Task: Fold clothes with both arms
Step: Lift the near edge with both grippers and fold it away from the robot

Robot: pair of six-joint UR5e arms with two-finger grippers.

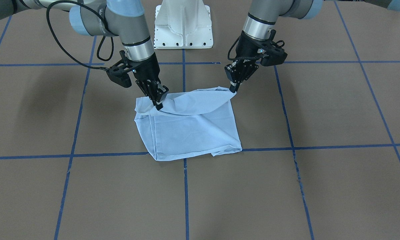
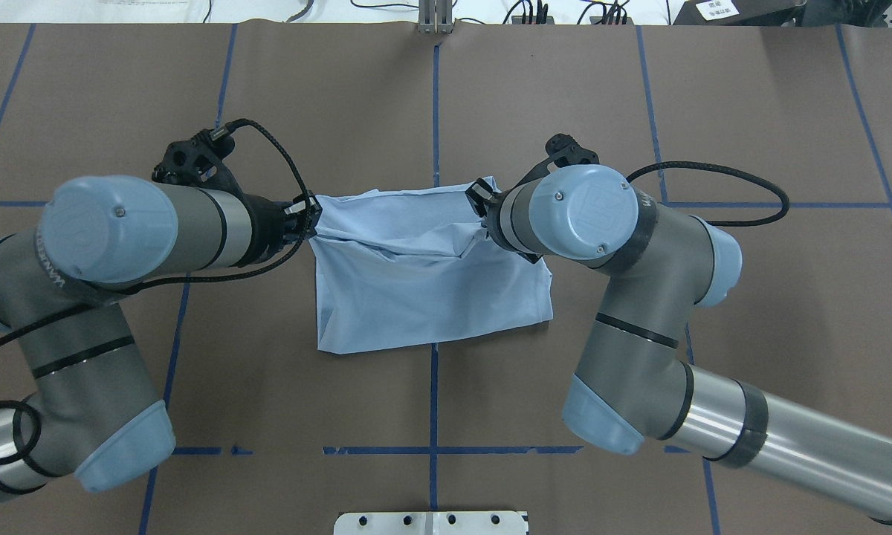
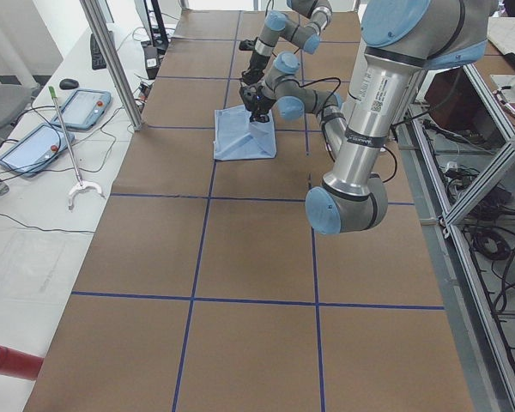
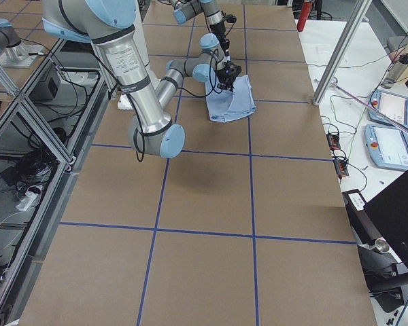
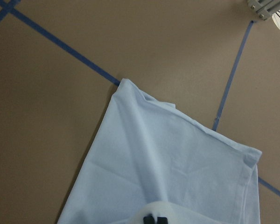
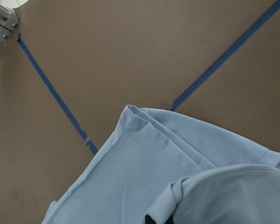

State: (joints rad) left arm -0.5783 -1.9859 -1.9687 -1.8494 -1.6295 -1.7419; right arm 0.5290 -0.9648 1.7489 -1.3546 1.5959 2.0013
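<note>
The light blue T-shirt lies folded into a rough rectangle at the middle of the brown table; its print and collar are hidden. My left gripper is shut on one corner of the upper layer. My right gripper is shut on the other corner. Both hold that edge lifted, with the cloth sagging between them. In the overhead view the left gripper and the right gripper stand at the two ends of the raised edge of the shirt. Both wrist views show the shirt hanging below the fingertips.
Blue tape lines divide the table into squares. The white pedestal base stands at the robot's side of the table. Beside the table, tablets and a red cylinder lie on a white bench.
</note>
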